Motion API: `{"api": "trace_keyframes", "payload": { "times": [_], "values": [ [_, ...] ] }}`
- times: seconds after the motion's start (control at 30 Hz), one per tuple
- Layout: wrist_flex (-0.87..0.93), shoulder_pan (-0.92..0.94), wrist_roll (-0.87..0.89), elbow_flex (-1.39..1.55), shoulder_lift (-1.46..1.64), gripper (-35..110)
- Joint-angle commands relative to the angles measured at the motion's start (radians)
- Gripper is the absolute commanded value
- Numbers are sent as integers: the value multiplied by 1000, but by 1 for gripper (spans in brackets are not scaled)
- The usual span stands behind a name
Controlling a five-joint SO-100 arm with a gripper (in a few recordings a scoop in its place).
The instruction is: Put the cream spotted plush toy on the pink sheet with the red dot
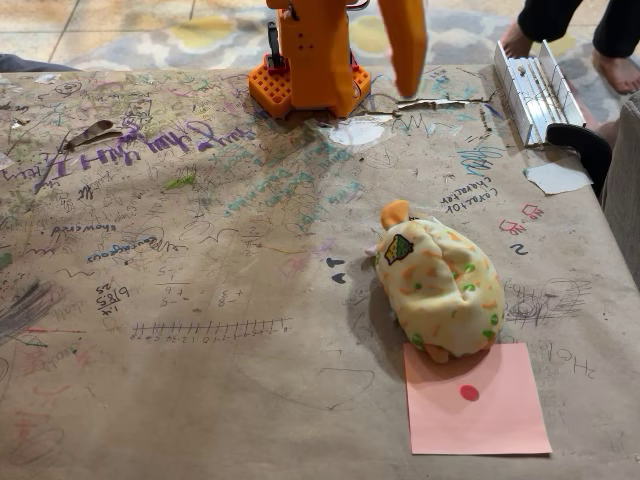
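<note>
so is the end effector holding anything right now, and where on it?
Nothing held. The cream spotted plush toy lies on the table, its lower end overlapping the pink sheet's top edge, far from the orange arm.

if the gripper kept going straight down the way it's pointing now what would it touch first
Probably the bare scribbled table near the arm's base. The orange gripper hangs pointing down at the far edge, well short of the plush toy and the pink sheet. Depth is hard to judge in this view.
</note>
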Motion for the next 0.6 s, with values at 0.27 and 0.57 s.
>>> {"api": "trace_keyframes", "payload": {
  "times": [0.27, 0.57],
  "values": [
    [-497, -97, 104, 798, 545, 9],
    [-752, -86, 630, 1453, 1209, 0]
  ]
}}
